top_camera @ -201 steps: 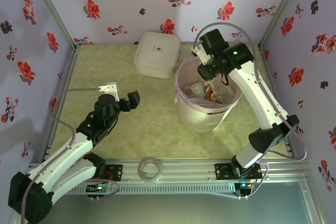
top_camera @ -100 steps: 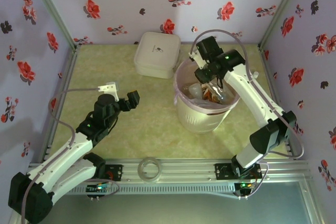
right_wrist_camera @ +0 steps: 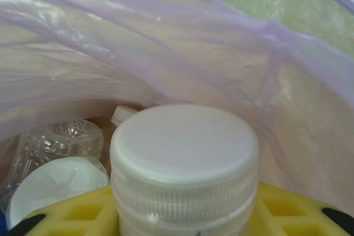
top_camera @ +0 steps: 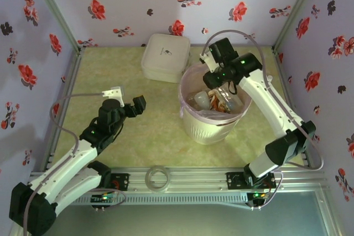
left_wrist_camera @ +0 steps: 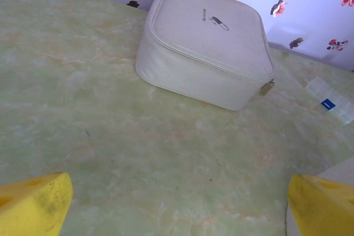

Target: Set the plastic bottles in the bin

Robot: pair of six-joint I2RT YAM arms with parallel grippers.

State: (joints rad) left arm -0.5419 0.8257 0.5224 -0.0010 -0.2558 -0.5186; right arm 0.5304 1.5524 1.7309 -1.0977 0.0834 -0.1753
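The cream-white bin (top_camera: 207, 128) with its pink liner (right_wrist_camera: 166, 37) stands right of centre and holds several plastic bottles (top_camera: 202, 100). My right gripper (top_camera: 217, 85) reaches down into its mouth. In the right wrist view its yellow fingers (right_wrist_camera: 66, 214) sit against a bottle with a ribbed white cap (right_wrist_camera: 185, 153), above crushed clear bottles (right_wrist_camera: 55, 147). My left gripper (top_camera: 128, 99) hovers open over bare table left of the bin, its fingertips (left_wrist_camera: 38, 200) wide apart with nothing between them. One clear container with a blue label (left_wrist_camera: 332, 99) lies by the back wall.
A square white zip box (top_camera: 165, 57) (left_wrist_camera: 207, 45) sits at the back, just left of the bin. A clear tape ring (top_camera: 157, 178) lies on the front rail between the arm bases. Flowered walls close in three sides.
My right gripper has dipped from the bin's far rim down into its mouth with the bottle. The bin has shifted a little to the left. The left arm has stayed still.
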